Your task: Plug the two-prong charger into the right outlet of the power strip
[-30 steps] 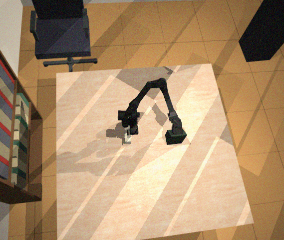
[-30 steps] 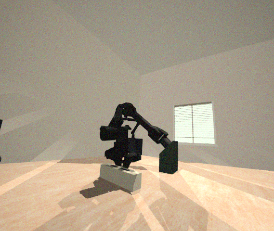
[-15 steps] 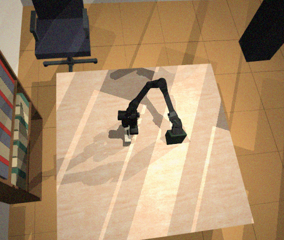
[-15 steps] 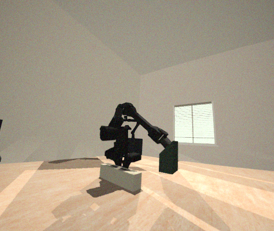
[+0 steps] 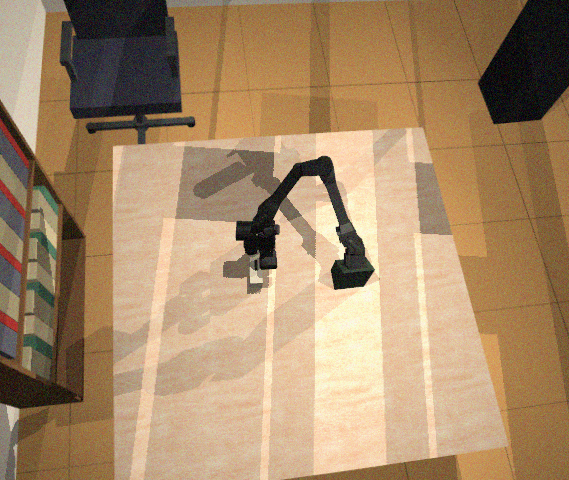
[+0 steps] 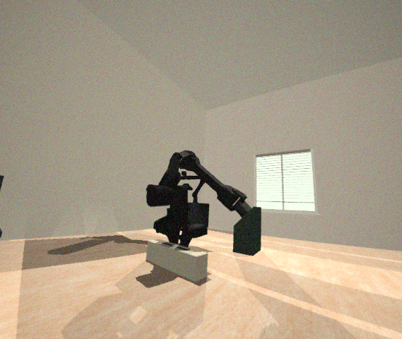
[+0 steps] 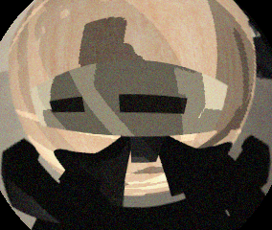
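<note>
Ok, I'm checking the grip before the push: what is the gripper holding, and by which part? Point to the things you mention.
The gripper (image 7: 143, 132) is shut on a small dark block, likely the charger (image 7: 144, 149); which part it grips can't be told.

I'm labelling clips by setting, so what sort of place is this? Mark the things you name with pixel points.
Probably an office or study: a wheeled-style swivel chair (image 5: 125, 74) by the table (image 5: 351, 403) (image 6: 84, 310), a bookcase (image 5: 25, 227) filled with colored volumes, and a window with blinds (image 6: 285, 182) in a plain wall.
</note>
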Action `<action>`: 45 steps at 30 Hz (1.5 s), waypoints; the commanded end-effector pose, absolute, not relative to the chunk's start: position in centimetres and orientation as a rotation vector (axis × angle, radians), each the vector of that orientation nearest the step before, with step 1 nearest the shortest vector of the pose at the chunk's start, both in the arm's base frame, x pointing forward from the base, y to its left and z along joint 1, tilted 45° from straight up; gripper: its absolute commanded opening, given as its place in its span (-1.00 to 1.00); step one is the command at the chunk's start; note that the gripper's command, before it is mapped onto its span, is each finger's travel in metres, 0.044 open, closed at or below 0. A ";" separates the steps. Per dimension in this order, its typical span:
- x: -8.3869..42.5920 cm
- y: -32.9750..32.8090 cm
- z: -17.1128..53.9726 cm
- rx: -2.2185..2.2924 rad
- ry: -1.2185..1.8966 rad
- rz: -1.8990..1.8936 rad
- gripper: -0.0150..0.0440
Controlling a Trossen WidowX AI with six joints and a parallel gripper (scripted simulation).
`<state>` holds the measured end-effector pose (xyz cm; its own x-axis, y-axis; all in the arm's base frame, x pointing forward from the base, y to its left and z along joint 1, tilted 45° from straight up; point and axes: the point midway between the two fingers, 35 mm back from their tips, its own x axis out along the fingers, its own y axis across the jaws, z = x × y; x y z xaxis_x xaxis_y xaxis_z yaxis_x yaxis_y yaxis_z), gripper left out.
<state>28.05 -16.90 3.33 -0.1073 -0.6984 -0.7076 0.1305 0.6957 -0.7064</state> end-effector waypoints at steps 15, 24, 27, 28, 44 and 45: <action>28.8 -16.8 3.7 -0.485 1.499 -0.747 -0.49; 28.8 -16.9 3.6 -0.485 1.499 -0.747 -0.49; 28.8 -16.9 3.6 -0.485 1.499 -0.747 -0.49; 28.8 -16.9 3.6 -0.485 1.499 -0.747 -0.49; 28.8 -17.1 3.4 -0.485 1.499 -0.747 -0.49; 28.8 -17.1 3.4 -0.485 1.499 -0.747 -0.49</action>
